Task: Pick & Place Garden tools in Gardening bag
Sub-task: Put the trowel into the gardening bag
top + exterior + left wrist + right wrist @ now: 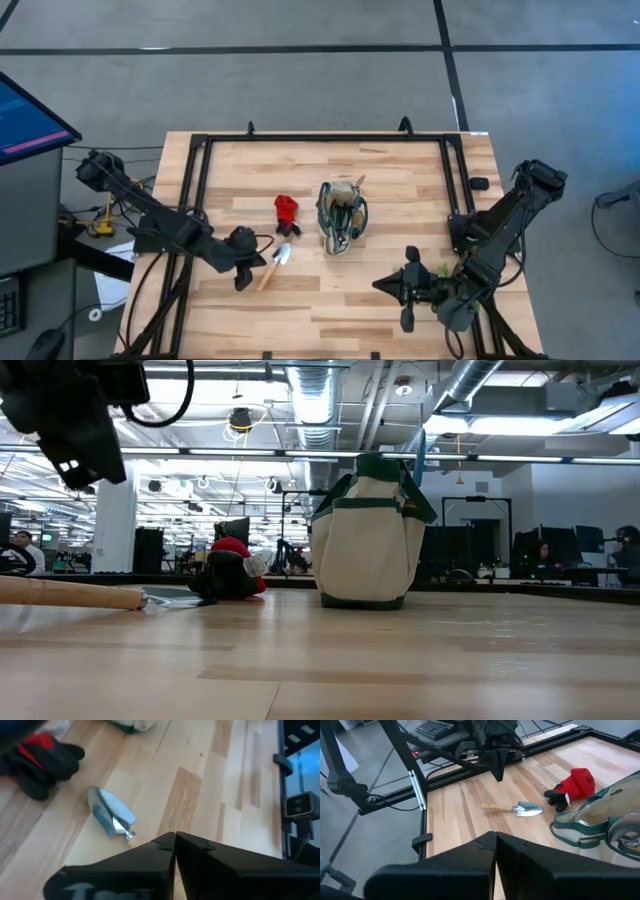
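Note:
A wooden-handled metal trowel (275, 266) lies flat on the table, left of centre; it also shows in the left wrist view (111, 817) and the right wrist view (514, 809). A small red and black item (287, 213) lies beyond it. The tan gardening bag (342, 216) with green trim stands upright at the centre (368, 535), with tool handles sticking out of its mouth. My left gripper (243, 266) is shut and empty, hanging above the trowel's handle end (497, 767). My right gripper (400, 291) is shut and empty, near the front right of the bag.
A black frame (325, 137) runs around the tabletop. A green sprig (441, 270) lies by the right arm. A small dark object (479, 183) sits at the right edge. There is bare wood in front of the bag (330, 300).

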Robot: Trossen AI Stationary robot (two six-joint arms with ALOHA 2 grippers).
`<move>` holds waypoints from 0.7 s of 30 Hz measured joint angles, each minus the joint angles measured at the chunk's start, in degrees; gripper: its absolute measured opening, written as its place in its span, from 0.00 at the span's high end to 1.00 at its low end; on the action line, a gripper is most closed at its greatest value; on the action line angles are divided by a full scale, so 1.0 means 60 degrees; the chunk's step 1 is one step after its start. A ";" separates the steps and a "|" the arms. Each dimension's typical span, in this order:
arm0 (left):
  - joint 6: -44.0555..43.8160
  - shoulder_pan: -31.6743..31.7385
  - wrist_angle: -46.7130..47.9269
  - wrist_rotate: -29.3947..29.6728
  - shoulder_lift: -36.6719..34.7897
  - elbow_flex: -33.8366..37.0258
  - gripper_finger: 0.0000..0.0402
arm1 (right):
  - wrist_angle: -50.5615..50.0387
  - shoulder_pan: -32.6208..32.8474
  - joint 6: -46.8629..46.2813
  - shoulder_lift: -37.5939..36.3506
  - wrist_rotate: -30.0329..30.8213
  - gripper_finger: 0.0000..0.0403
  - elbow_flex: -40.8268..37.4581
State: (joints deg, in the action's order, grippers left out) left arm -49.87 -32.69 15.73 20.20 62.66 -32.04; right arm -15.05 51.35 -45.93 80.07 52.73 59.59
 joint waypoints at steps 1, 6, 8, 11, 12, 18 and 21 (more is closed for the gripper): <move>-0.0084 -0.0004 -0.0005 -0.0017 0.0082 0.0002 1.00 | -0.0029 0.0000 0.0000 0.0000 -0.0010 1.00 0.0000; -0.1196 0.0009 -0.0030 -0.0931 0.0750 0.0002 1.00 | -0.0181 0.0000 -0.0004 0.0000 -0.0029 1.00 0.0000; -0.1813 0.0008 -0.0032 -0.1256 0.1182 0.0002 1.00 | -0.0185 0.0000 0.0000 0.0000 -0.0029 1.00 0.0000; -0.2057 0.0008 -0.0159 -0.1647 0.1828 0.0002 1.00 | -0.0197 0.0000 0.0107 0.0000 -0.0029 1.00 0.0000; -0.2057 0.0008 -0.0219 -0.1674 0.2015 0.0002 0.99 | -0.0198 0.0000 0.0170 0.0000 -0.0028 1.00 0.0000; -0.2277 0.0164 -0.0333 -0.2450 0.2655 0.0002 0.90 | -0.0199 0.0000 0.0241 0.0007 -0.0058 1.00 0.0000; -0.2341 0.0240 -0.0477 -0.2549 0.2662 0.0002 0.82 | -0.0207 0.0000 0.0251 0.0022 -0.0108 1.00 0.0000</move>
State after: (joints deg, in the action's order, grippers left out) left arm -63.92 -31.25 12.86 4.91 78.63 -32.03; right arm -16.29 51.35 -44.42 80.20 52.08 59.59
